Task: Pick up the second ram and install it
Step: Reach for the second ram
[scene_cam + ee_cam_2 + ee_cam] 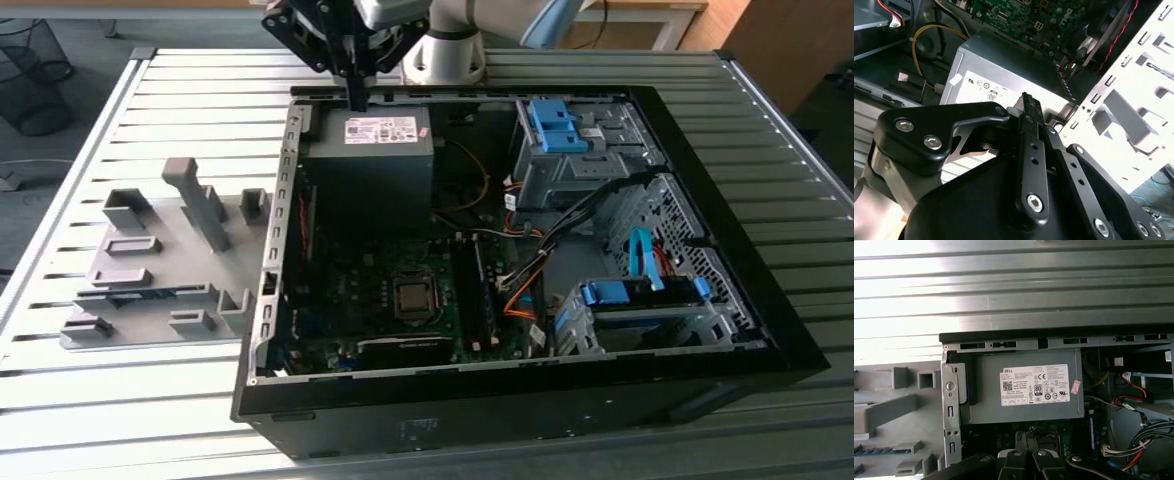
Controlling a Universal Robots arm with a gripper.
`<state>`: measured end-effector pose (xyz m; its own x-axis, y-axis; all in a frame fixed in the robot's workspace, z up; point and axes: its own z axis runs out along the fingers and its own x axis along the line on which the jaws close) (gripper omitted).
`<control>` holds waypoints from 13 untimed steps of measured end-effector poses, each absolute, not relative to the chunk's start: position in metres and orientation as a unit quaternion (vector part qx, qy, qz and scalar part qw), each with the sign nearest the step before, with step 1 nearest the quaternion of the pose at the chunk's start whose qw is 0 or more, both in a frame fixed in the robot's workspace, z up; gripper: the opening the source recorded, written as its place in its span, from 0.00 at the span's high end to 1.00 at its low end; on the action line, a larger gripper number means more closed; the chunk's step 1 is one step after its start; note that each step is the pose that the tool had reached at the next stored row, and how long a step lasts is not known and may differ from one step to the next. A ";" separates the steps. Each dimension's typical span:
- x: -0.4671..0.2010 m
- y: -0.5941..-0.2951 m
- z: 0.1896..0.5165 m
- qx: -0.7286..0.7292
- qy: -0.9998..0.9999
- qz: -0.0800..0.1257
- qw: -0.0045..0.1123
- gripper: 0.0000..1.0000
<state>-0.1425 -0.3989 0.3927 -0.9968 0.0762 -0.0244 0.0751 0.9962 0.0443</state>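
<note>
Gripper (1029,107): black linkage nearest the lens in both wrist views, fingers closed together with nothing between them. In the exterior view the gripper (358,98) hangs tip-down over the rear edge of the case (747,300), just above the power supply (367,160). The first wrist view puts the fingertips (1021,436) over the power supply's (1024,385) motherboard-side edge. The second ram (144,294) lies in the grey holder (147,330) on the slatted table (134,400), outside the case on the exterior view's left and well apart from the gripper. Its long axis runs left-right in that view, parallel to the slats. Holder blocks cover part of it, and its chips and end orientation cannot be made out. In the first wrist view the ram (865,450) shows as a blue-green strip cut off by the picture edge. Memory slots (474,290) run along the motherboard (360,300), partly screened by cables.
</note>
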 end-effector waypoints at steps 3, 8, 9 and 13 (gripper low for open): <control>-0.144 -0.399 0.393 0.038 0.999 0.022 0.013 0.90; -0.147 -0.399 0.392 0.038 0.999 0.022 0.013 0.90; -0.148 -0.399 0.392 0.038 0.999 0.022 0.013 0.90; -0.150 -0.399 0.392 0.038 0.999 0.022 0.013 0.90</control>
<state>-0.1500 -0.3989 0.3923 -0.9968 0.0762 -0.0244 0.0751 0.9962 0.0443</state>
